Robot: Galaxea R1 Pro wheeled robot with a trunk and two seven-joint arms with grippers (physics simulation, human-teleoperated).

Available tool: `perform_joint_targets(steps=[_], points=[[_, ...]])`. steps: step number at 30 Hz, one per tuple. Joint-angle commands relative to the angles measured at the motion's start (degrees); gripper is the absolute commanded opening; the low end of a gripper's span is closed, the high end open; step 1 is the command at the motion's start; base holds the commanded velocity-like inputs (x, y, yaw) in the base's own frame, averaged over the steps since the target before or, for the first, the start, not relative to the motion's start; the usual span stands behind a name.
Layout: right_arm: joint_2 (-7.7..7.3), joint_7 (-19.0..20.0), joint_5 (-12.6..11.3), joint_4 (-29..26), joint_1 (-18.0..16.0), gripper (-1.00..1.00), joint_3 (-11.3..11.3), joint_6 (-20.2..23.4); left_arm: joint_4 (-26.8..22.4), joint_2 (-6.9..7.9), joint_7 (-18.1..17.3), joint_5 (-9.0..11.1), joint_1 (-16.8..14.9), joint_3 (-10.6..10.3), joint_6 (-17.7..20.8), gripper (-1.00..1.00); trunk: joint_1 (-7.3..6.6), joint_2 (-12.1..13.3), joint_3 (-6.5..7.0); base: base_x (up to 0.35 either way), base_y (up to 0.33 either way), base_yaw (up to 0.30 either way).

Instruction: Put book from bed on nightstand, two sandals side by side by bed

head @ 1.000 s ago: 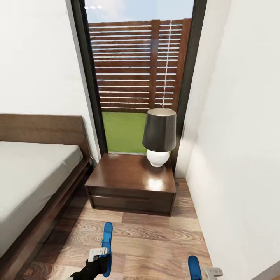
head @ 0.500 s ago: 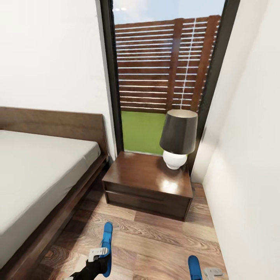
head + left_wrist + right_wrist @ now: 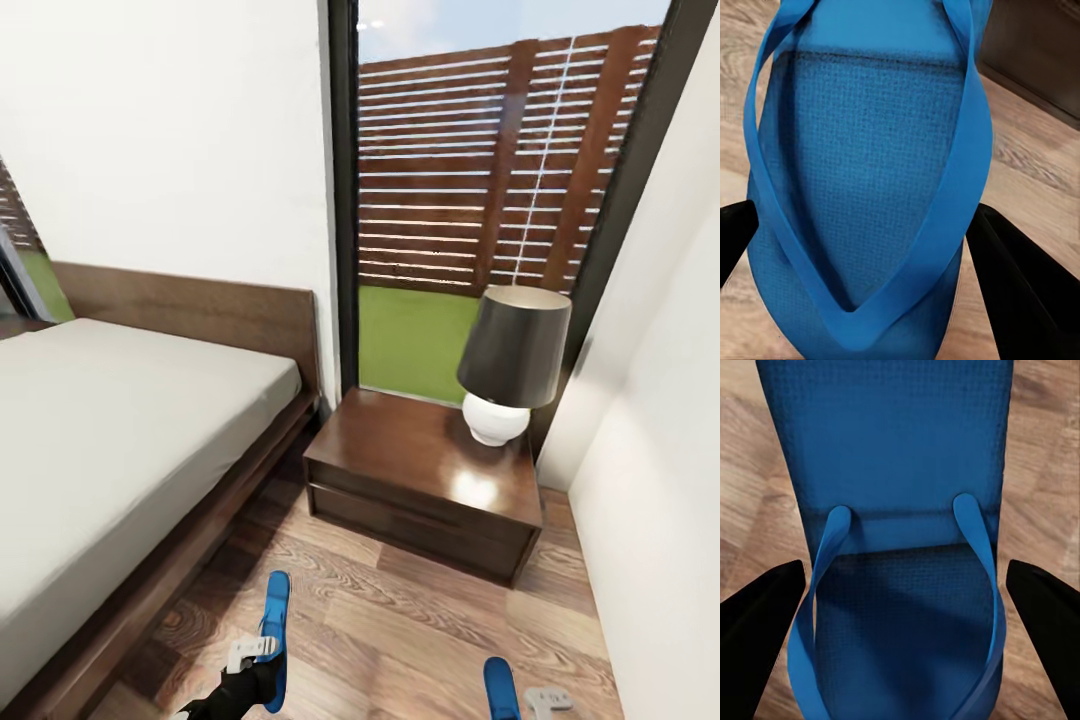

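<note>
Both sandals [image 3: 862,187] [image 3: 900,510] were bright blue with a fine woven texture; the nightstand [image 3: 425,480] was glossy dark brown, the mattress [image 3: 110,420] pale grey, the lampshade [image 3: 515,345] dark grey.

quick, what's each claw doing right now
left claw: closed on a blue sandal
right claw: closed on the other blue sandal

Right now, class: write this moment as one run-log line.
left tool: shut on sandal | right tool: shut on second sandal | ahead: bed, nightstand, lamp | book: unseen
</note>
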Motion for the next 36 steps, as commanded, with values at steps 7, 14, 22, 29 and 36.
perform_joint_targets(steps=[7, 14, 22, 29, 36], points=[[0.0, 0.33, 0.45, 0.03, -0.02, -1.0, -0.48, -0.19, 0.09, -0.03, -0.43, 0.35, -0.06, 0.22, 0.0, -1.0, -0.01, -0.02, -0.05, 0.0, 0.0, 0.287], [0.0, 0.34, 0.45, 0.04, -0.02, -1.0, -0.48, -0.19, 0.09, -0.09, -0.43, 0.35, -0.06, 0.22, 0.0, -1.0, -0.01, -0.02, -0.05, 0.016, -0.017, 0.287], [0.0, 0.36, 0.45, 0.03, -0.02, -1.0, -0.48, -0.19, 0.09, -0.05, -0.43, 0.35, -0.06, 0.22, 0.0, -1.0, -0.01, -0.02, -0.05, 0.06, -0.064, 0.287], [0.0, 0.36, 0.45, 0.03, -0.02, -1.0, -0.48, -0.19, 0.09, -0.03, -0.43, 0.35, -0.06, 0.22, 0.0, -1.0, -0.01, -0.02, -0.05, 0.002, -0.002, 0.287], [0.0, 0.36, 0.45, 0.03, -0.02, -1.0, -0.48, -0.19, 0.09, -0.03, -0.43, 0.35, -0.07, 0.22, 0.0, -1.0, -0.01, -0.02, -0.05, 0.0, 0.0, 0.287]])
